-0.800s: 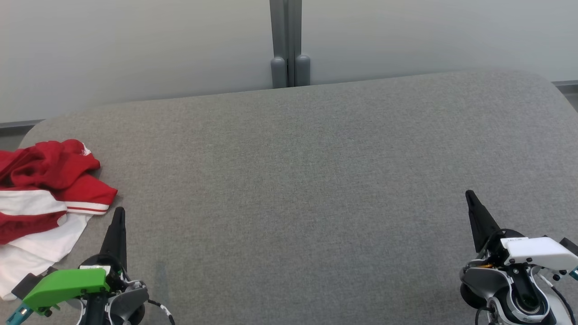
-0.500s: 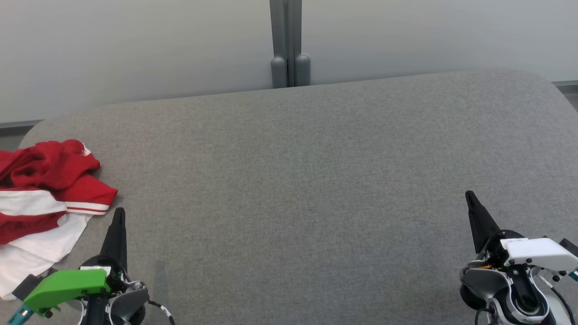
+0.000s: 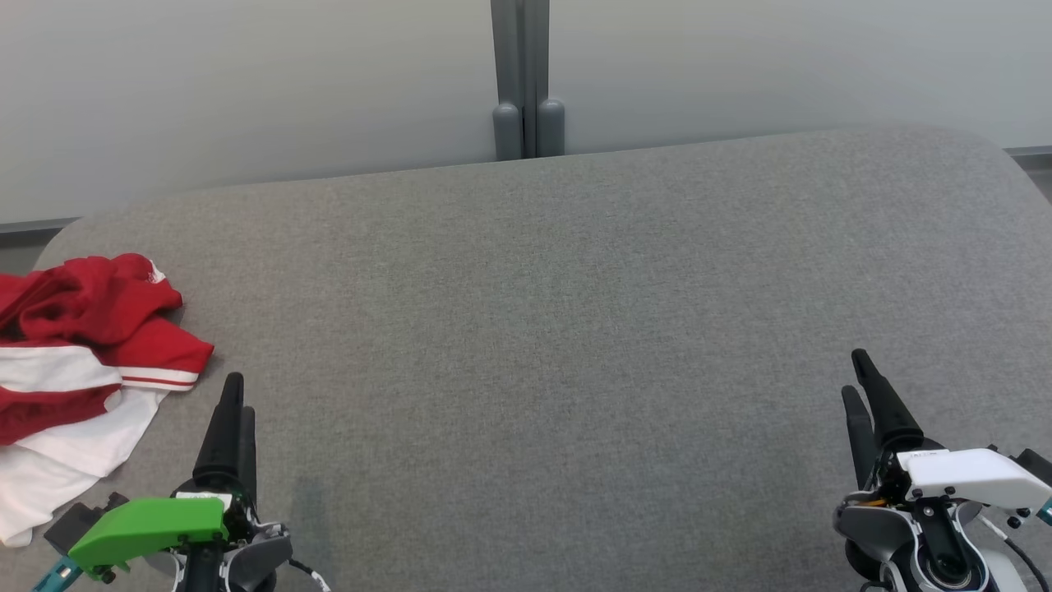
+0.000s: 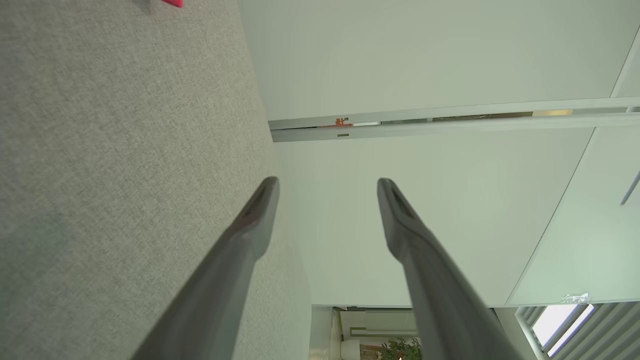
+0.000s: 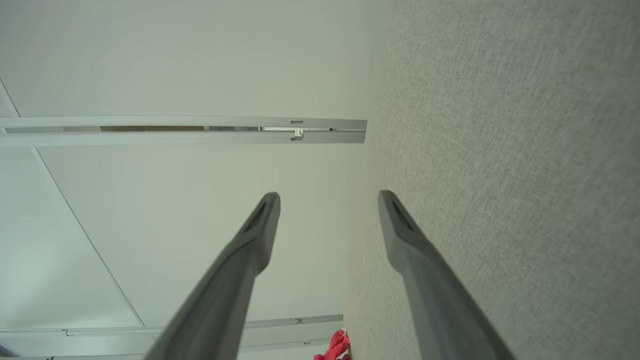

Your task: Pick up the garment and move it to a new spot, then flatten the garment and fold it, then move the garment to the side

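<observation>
Left pincer (image 3: 238,395) spread, empty, near crumpled red-and-white garment (image 3: 82,345).

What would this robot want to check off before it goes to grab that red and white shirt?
1. Open, empty left claw: ok.
2. Open, empty right claw: ok.
3. Crumpled shirt lies on the table, beside the left claw: ok.
4. Bare table between the claws to lay it on: ok.
5. Whole shirt in sight: not ok, cut off at the head view's left edge.
</observation>
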Robot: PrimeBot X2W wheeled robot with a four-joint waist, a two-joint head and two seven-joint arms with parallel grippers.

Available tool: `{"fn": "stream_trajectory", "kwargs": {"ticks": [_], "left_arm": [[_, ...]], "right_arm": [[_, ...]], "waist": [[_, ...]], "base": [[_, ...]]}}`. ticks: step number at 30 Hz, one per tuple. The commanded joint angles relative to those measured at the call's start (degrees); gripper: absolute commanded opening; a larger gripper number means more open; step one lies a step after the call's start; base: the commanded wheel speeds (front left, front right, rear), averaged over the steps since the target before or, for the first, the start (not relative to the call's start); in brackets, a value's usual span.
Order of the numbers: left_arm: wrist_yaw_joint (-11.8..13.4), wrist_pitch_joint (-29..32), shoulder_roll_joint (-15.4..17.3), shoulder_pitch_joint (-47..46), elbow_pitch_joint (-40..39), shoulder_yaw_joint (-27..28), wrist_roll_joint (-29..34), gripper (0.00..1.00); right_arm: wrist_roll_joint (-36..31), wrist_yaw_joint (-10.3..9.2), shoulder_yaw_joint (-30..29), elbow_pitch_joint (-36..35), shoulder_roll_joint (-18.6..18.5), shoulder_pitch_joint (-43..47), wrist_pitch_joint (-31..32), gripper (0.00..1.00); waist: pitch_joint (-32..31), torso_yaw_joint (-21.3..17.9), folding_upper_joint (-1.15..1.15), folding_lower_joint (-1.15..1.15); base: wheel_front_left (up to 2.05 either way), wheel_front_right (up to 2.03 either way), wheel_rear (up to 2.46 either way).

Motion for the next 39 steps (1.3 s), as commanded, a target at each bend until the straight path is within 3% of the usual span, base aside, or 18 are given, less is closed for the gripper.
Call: {"fn": "stream_trajectory", "kwargs": {"ticks": [1,22,39], "left_arm": [[-0.03,-0.74,1.13,-1.97,-1.54,-0.88,1.69,1.0],[-0.02,-5.74,2.04,-2.27,-4.45,-2.6,23.93,1.0],[-0.01,-8.96,3.05,-2.32,-4.56,-4.88,37.64,1.0]], "right_arm": [[-2.22,0.02,-0.05,-1.66,-0.62,-1.09,-0.7,1.0],[-29.77,0.02,2.82,-5.5,-2.22,-1.03,-5.65,1.0],[-46.09,0.03,3.92,-7.54,-2.25,-1.01,-7.82,1.0]], "waist": [[-0.02,0.02,0.0,0.0],[-0.08,0.12,0.0,0.0],[-0.13,0.18,0.0,0.0]], "base": [[0.0,0.0,0.0],[0.0,0.0,0.0],[0.0,0.0,0.0]]}}
